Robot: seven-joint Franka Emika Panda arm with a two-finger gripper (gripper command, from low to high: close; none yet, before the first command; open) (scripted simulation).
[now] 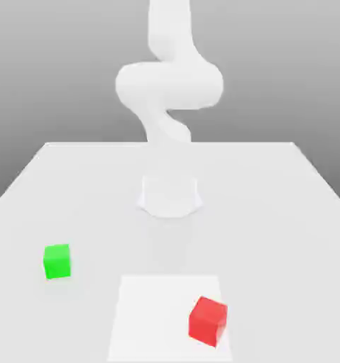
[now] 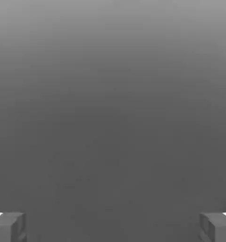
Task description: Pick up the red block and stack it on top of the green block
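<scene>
1. Red block sits on the white square, turned askew, at its edge on the exterior view's right
2. I see the green block well apart, toward the exterior view's left
3. My gripper stands wide, nothing between its jaws

From my exterior view I see a pale, broad surface with a straight far edge, a whiter rectangular patch lying toward the near side. Behind it, a plain grey backdrop grades from lighter above to darker below.
</scene>
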